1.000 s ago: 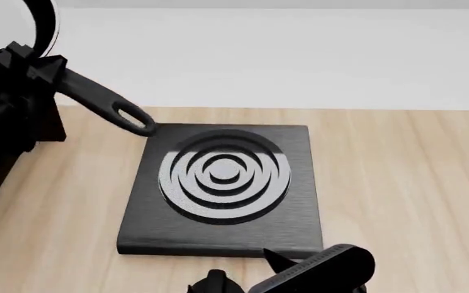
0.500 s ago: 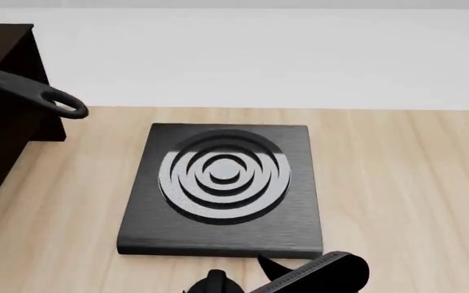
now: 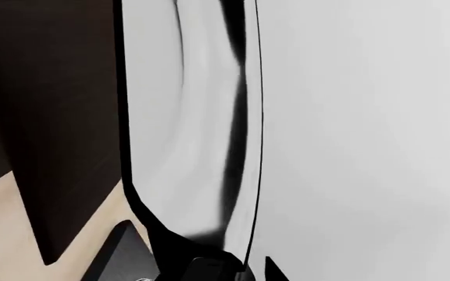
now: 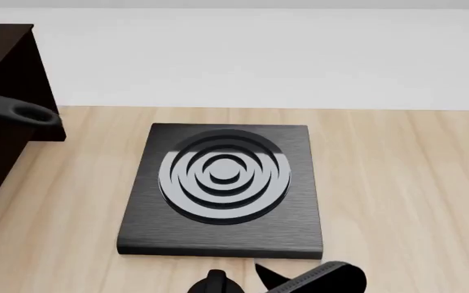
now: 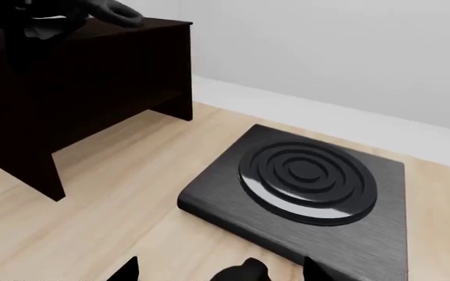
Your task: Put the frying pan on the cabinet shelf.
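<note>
The frying pan fills the left wrist view, its glossy pale inner base (image 3: 186, 146) seen close up. In the head view only its black handle's loop end (image 4: 24, 113) shows, in the air beside the dark cabinet (image 4: 7, 73). In the right wrist view the handle (image 5: 117, 10) sticks out above the cabinet top (image 5: 77, 70). My left gripper (image 3: 237, 272) is shut on the pan's handle and lies outside the head view. My right gripper (image 5: 221, 274) is open and empty, low over the table near the stove plate's front edge; it also shows in the head view (image 4: 243, 278).
A square black stove plate (image 4: 222, 183) with concentric rings lies on the wooden table (image 4: 397, 183), right of the cabinet; it also shows in the right wrist view (image 5: 303, 175). A pale wall stands behind the table.
My left arm has carried the pan leftward to the cabinet and out of the head view; only the handle's loop end still shows. My right gripper has sunk slightly lower in the head view.
</note>
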